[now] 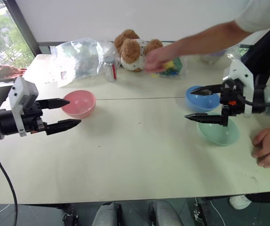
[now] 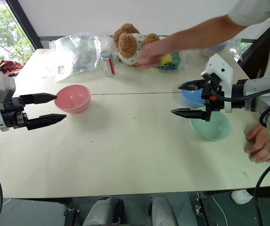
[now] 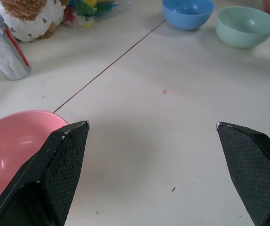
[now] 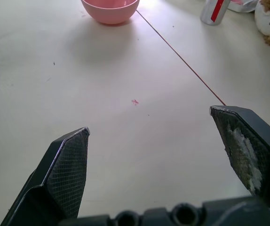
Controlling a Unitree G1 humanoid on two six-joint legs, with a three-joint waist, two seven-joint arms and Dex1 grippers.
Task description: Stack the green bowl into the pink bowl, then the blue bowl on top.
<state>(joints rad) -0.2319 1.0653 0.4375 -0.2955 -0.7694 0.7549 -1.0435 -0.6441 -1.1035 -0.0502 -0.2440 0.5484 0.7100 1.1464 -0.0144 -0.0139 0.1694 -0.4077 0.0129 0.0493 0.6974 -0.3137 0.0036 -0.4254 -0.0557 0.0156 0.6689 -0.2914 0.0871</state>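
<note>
Nothing stacked yet, judging by how things lie. Pink bowl [image 1: 79,103] alone on the left of the surface [image 1: 125,155], empty. Blue bowl [image 1: 202,98] and green bowl [image 1: 218,131] far off on the right, just beside each other, the green one nearer, both empty. So every step left: green into pink, then blue on top.

Left gripper [image 1: 64,113] hovering just beside the pink bowl, fingers spread wide, holding nothing. Right gripper [image 1: 202,104] poised above the green and blue bowls, fingers likewise wide apart and empty. Probably about to go for the green bowl.

Beyond the bowls, at the far edge: a teddy bear [image 1: 132,47], a crumpled clear bag [image 1: 78,59], a small silver bottle [image 1: 110,69] with a red stripe. A person's arm [image 1: 196,40] stretched across toward the bear; another hand [image 1: 269,147] resting on the surface near the green bowl.

No brand or writing legible anywhere; the bottle's label too small to read.
</note>
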